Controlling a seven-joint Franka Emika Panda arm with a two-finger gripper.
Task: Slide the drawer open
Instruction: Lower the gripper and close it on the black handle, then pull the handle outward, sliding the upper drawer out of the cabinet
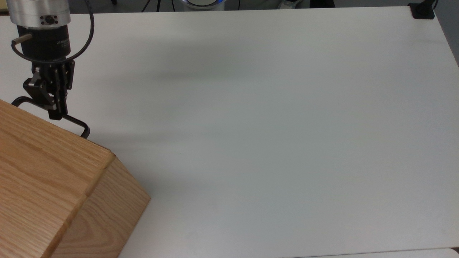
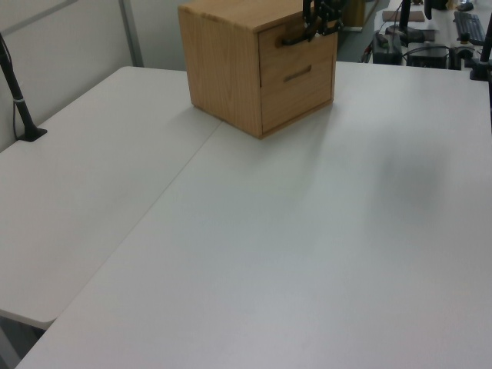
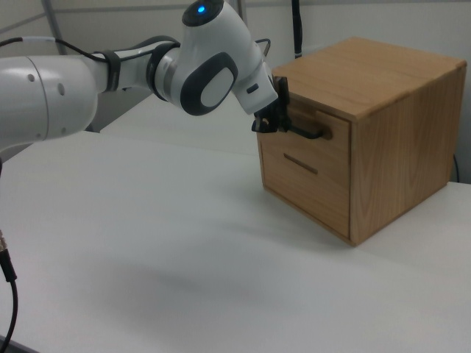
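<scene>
The pincer [image 1: 57, 114] is closed on the long black handle [image 1: 73, 123] of the top drawer [image 3: 303, 144], which sits nearly flush in the cabinet [image 1: 43, 179] at the tabletop's [image 1: 251, 125] 8 o'clock corner in the top view, the handle running 10-to-4 o'clock, so the pull likely goes toward 1 o'clock.

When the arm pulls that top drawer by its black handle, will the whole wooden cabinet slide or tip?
Probably some risk of sliding: the cabinet sits loose on a smooth white table. Tipping seems unlikely; it looks blocky and broad-based. The handle looks like rigid metal, gripped by the tool.
</scene>
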